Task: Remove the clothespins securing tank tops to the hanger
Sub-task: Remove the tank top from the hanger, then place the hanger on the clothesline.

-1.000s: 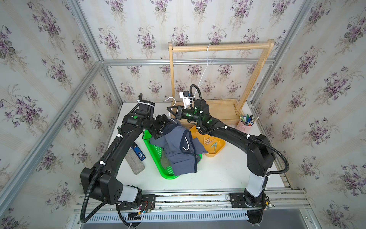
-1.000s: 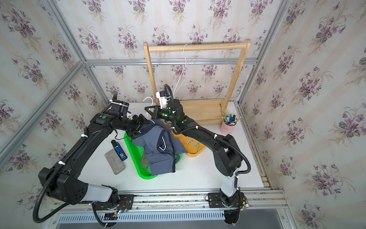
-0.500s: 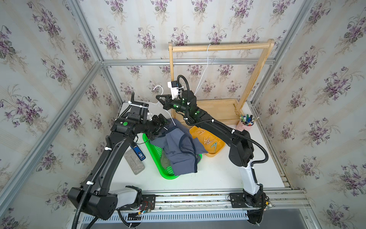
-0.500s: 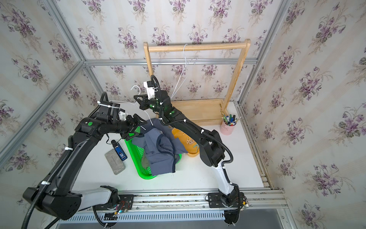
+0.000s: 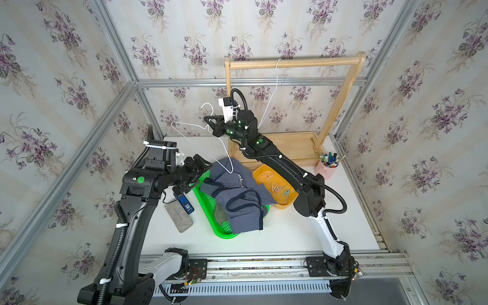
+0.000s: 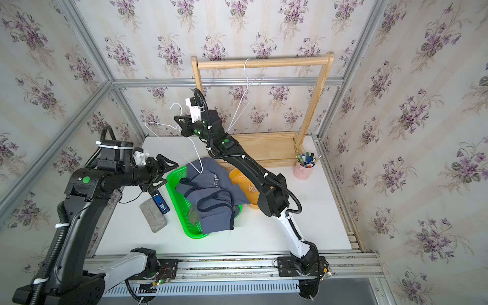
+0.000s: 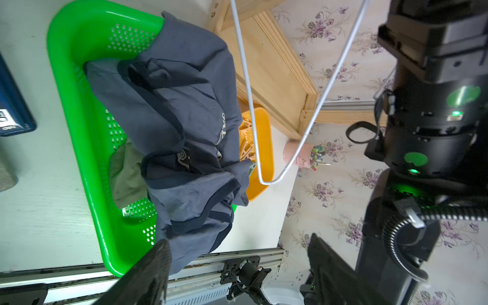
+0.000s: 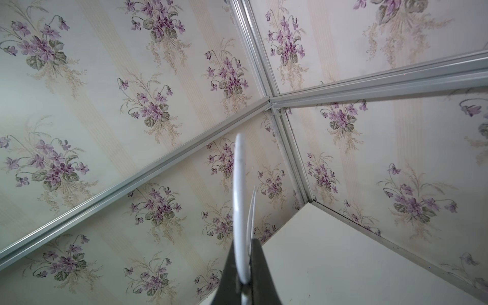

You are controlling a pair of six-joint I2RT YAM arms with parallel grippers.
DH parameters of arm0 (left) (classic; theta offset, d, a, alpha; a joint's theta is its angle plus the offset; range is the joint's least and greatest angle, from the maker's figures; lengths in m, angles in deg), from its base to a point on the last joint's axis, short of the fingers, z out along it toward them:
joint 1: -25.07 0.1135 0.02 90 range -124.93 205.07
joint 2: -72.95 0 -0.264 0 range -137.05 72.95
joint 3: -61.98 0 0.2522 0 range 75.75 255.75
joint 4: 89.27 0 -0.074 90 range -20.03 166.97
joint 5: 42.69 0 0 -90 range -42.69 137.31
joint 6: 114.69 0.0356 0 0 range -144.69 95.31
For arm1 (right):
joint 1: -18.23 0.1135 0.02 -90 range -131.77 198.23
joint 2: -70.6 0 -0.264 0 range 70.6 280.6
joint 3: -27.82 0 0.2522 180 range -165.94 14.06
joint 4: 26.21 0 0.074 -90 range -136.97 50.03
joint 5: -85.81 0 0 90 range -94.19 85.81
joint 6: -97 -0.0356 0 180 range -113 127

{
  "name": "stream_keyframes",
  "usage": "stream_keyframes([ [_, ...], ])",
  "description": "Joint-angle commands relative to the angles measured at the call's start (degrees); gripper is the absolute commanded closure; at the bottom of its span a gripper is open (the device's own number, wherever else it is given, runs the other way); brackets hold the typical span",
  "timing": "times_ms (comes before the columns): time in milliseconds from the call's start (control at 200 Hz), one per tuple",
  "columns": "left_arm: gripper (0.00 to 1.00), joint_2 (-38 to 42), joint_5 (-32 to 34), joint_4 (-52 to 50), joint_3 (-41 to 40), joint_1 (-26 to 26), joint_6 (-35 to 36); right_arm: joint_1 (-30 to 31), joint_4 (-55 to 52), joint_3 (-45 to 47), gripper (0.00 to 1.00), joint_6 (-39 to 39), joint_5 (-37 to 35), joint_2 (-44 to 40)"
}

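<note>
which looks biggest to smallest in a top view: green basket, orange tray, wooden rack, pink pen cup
1. wooden rack
2. green basket, though the tank tops cover much of it
3. orange tray, also partly hidden, yet clearly smaller
4. pink pen cup

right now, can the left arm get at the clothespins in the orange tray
Probably not directly: the heaped tank tops lie between the open left tool and the clothespins, and the right arm spans over the orange tray.

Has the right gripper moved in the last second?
Yes. The right gripper, holding the white hanger, rose and shifted left, away from the wooden rack's left post.
</note>
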Motion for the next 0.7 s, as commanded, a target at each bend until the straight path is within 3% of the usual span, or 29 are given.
stream_keyframes([
  [0,0.16,1.0,4.0,-2.0,0.6,0.7,0.4,-0.3,-3.3,-0.2,1.00,3.3,-0.2,-3.4],
  [530,0.16,-8.6,7.7,-1.5,14.3,0.9,5.1,-4.2,-36.8,-1.2,1.00,12.4,-3.4,-24.2],
  [694,0.17,-11.1,7.2,0.6,15.0,0.8,4.7,-7.9,-46.7,0.3,1.00,13.3,-12.2,-32.6],
])
